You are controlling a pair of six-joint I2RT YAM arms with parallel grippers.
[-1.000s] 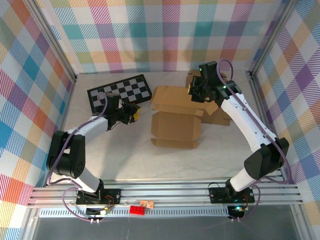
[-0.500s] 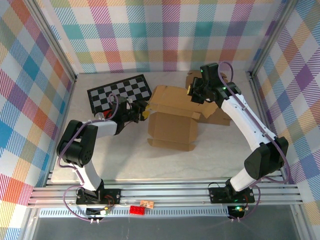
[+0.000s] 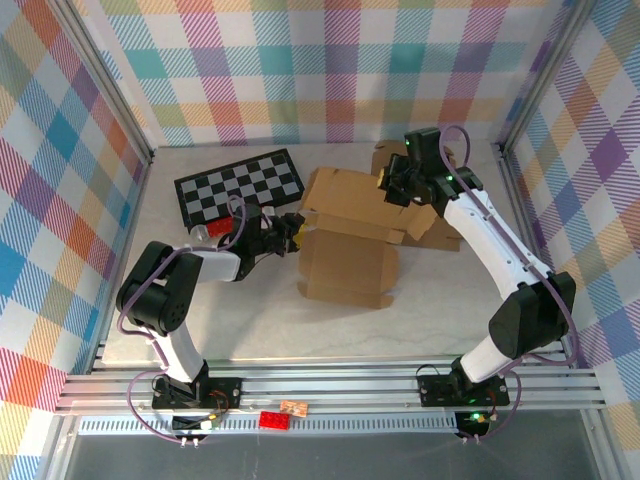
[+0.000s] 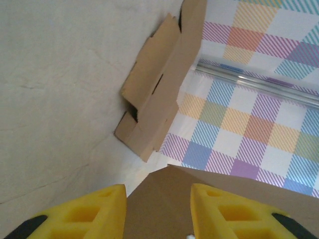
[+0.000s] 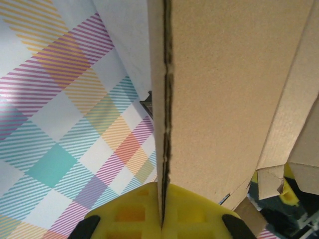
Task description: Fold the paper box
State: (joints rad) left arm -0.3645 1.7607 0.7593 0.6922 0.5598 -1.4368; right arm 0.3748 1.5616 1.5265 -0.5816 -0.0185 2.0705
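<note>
The brown paper box (image 3: 345, 265) lies half unfolded at the table's middle, its back panel raised. My right gripper (image 3: 392, 185) is at that panel's right end, shut on its edge. In the right wrist view the cardboard edge (image 5: 164, 99) runs straight down into the closed yellow fingers (image 5: 129, 214). My left gripper (image 3: 291, 235) is at the box's left edge. In the left wrist view its yellow fingers (image 4: 89, 214) stand apart with a corner of the box (image 4: 167, 204) between them, so it is open.
A black-and-white checkerboard (image 3: 240, 185) lies at the back left. A second flattened cardboard piece (image 3: 435, 232) lies under my right arm, seen as a flattened cardboard piece (image 4: 154, 94) from the left wrist. Plaid walls and aluminium rails (image 3: 330, 385) bound the table.
My left gripper has moved right, up to the box's left edge. The box's front part has shifted slightly. The right gripper keeps its grip in nearly the same place.
</note>
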